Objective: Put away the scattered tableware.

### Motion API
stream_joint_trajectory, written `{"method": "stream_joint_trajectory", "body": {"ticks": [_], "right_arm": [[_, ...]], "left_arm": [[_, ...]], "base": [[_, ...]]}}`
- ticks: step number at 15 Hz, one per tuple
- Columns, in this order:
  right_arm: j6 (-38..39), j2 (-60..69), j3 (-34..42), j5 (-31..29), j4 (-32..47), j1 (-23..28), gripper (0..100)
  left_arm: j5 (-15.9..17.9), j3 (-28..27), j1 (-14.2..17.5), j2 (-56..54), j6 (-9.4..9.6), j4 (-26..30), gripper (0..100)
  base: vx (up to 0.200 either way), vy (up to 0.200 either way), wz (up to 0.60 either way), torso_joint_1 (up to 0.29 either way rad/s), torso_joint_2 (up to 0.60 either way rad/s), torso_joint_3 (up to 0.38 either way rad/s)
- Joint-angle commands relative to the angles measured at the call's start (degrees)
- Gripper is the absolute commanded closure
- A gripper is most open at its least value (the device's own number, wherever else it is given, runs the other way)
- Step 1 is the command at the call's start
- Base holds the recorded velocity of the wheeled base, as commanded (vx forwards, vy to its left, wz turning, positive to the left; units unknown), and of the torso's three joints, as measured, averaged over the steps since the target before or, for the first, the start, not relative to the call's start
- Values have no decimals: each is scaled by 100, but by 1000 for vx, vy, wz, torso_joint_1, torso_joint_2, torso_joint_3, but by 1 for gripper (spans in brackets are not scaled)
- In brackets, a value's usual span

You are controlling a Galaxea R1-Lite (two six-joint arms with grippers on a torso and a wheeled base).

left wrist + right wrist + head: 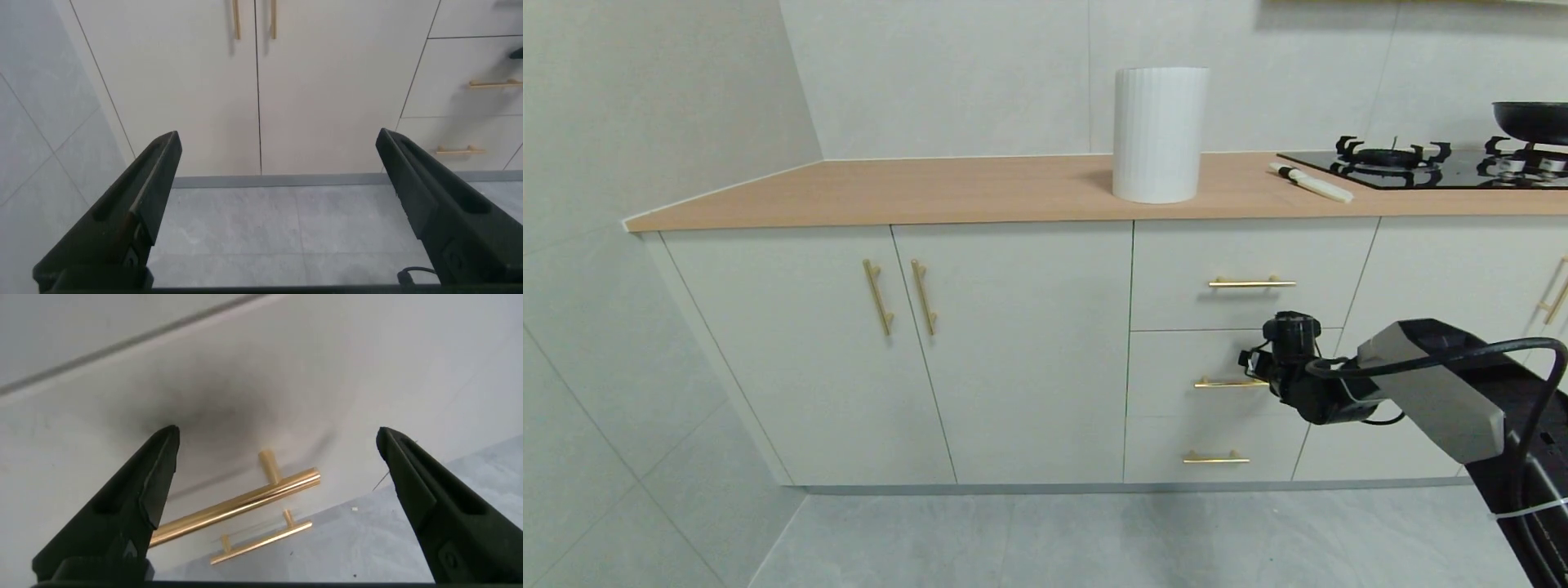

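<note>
1. Lying on the table [931, 192] near the stove [1421, 167], the white utensil [1311, 182] awaits storing.
2. Opening the middle drawer [1168, 359] is judged the step in hand.
3. Its handle [237, 508] should be centred squarely between the spread jaws of the right tool [276, 445] before closing; the left tool [278, 143] is held open too.

Soft, even, bright light — the white canister [1160, 135] throws a faint shadow leftward, the hob glass [1437, 175] gleams.
</note>
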State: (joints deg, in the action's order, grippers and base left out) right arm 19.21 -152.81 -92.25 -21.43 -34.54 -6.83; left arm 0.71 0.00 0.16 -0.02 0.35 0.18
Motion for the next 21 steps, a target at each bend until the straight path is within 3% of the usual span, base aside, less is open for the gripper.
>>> {"method": "stream_joint_trajectory", "body": {"ticks": [1, 7, 11, 14, 15, 17, 21], "right_arm": [[-40, 1183, 1306, 51, 43, -73, 0], [-392, 4207, 3459, 104, 43, -100, 0], [-1016, 7670, 5366, 104, 52, -100, 0], [-1605, 9788, 6263, 113, 351, -73, 0], [-1622, 9840, 6271, 113, 377, -73, 0], [-2027, 11923, 6307, 174, 2267, -91, 0], [-2282, 13875, 5946, 192, 4385, 15, 0]], "left_arm": [[0, 0, -7, 2, 0, -1, 0], [0, 0, 2, 2, 0, -1, 0], [0, 0, 2, 2, 0, -1, 0], [0, 0, 2, 2, 0, -1, 0], [0, 0, 2, 2, 0, -1, 0], [0, 0, 2, 2, 0, -1, 0], [0, 0, 2, 2, 0, -1, 0]], "base": [[0, 0, 0, 0, 0, 0], [0, 0, 0, 0, 0, 0], [0, 0, 0, 0, 0, 0], [0, 0, 0, 0, 0, 0], [0, 0, 0, 0, 0, 0], [0, 0, 0, 0, 0, 0], [0, 0, 0, 0, 0, 0]]}}
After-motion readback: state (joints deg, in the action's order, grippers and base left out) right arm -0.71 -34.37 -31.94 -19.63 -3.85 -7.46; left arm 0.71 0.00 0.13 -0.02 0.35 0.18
